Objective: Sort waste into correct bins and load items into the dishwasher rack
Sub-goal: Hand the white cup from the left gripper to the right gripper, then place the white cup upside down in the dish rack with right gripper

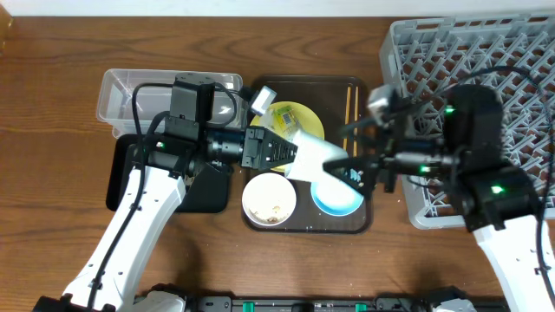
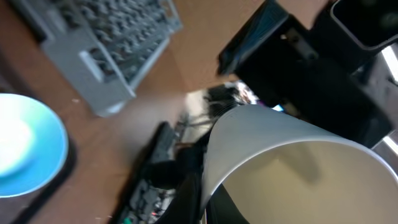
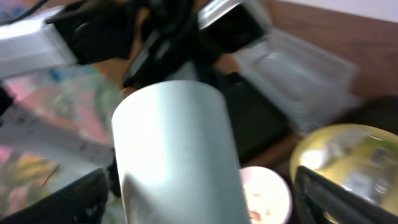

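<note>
Here we go: our left tool [image 1: 290, 154] is clenched on a white cup [image 1: 316, 160], our right tool [image 1: 351, 169] is spread wide around its base. Under them, 2 bowls on the brown tray [image 1: 303, 218]: white bowl [image 1: 269, 199], blue bowl [image 1: 334, 201]. Beyond, the wrapper [image 1: 282, 113] lies on the yellow plate [image 1: 308, 126], with the rack [image 1: 486, 61] far right on the desk [image 1: 52, 130]

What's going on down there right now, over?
Left gripper shut on white cup above brown tray. Right gripper open, straddling the cup. Blue bowl right beneath.
</note>
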Controlling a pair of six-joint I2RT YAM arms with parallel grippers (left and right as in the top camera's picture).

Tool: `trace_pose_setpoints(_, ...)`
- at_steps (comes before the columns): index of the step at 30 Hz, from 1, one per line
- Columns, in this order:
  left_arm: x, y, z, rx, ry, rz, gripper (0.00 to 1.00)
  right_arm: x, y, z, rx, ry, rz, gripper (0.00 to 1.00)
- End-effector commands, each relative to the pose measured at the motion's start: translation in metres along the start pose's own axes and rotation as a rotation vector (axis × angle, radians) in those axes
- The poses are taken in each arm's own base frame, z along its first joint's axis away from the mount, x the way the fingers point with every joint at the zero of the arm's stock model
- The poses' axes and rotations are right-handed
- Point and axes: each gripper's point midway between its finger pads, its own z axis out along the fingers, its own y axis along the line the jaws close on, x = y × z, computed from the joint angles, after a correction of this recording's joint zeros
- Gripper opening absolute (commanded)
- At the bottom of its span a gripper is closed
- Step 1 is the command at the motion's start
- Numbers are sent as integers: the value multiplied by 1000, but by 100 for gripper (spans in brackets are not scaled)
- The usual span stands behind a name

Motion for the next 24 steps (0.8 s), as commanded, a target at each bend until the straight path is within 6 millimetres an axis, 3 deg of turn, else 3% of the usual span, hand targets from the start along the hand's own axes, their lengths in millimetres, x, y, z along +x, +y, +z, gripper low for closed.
trace_pose_setpoints(1, 2, -20, -3, 83, 29, 47, 6, 1, 13, 10, -61, 23, -28, 84)
trace_pose_setpoints(5, 2, -20, -3, 82, 29, 48, 7, 4, 8, 13, -38, 35, -9, 71)
trace_pose_setpoints(6, 2, -20, -3, 82, 29, 49, 6, 4, 8, 13, -39, 35, -10, 72)
trace_pose_setpoints(8, 1, -20, -3, 83, 27, 62, 6, 5, 9, 13, -46, 38, -6, 85)
trace_pose_setpoints(12, -1, -22, -3, 85, 23, 90, 7, 8, 9, 13, -45, 49, 12, 85)
trace_pose_setpoints(19, -2, -22, -3, 85, 21, 100, 7, 6, 9, 13, -45, 42, 1, 65)
trace_pose_setpoints(22, -2, -21, -3, 82, 20, 99, 17, 5, 8, 12, -40, 39, 1, 61)
trace_pose_setpoints(23, -2, -22, -3, 82, 20, 100, 32, 4, 5, 10, -27, 35, 3, 60)
trace_pose_setpoints(24, -2, -22, -3, 82, 20, 100, 40, 3, 1, 7, -9, 27, 7, 59)
